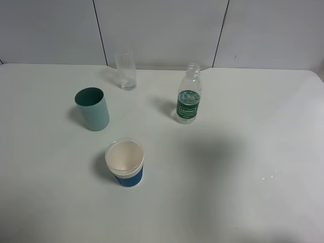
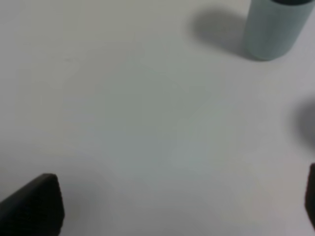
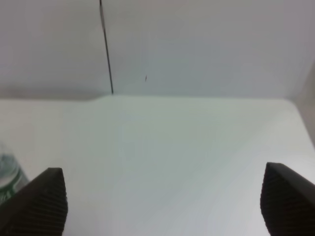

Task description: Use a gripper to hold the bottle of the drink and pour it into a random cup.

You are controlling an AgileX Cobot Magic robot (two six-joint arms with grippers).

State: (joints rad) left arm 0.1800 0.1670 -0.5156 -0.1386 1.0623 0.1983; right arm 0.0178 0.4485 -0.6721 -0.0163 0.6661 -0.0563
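**Bottle untouched, nothing gripped yet**

From the high camera, we take the bottle of the drink [image 1: 188, 100] as our landmark: it stands upright and uncapped toward the back of the white bench [image 1: 243, 167]. Neither arm shows here. A clear glass [image 1: 126, 71] sits to the bottle's left, nearer the wall; a teal cup [image 1: 92, 108] stands further left, and a white cup with a blue sleeve [image 1: 125, 163] lies left of the bottle and closer to the front. All are well apart from it.

Left wrist view: the left end effector [image 2: 172, 206] looks spread wide and empty, with the teal cup [image 2: 273, 27] ahead.

Right wrist view: the right end effector [image 3: 170, 201] is spread open, empty, and the bottle [image 3: 7, 179] just peeks in beside one finger.

We'd reckon the right arm is the better pick. Centre on the label, squeeze gently since it's thin plastic and uncapped, keep it upright. Nothing seems to block the approach.
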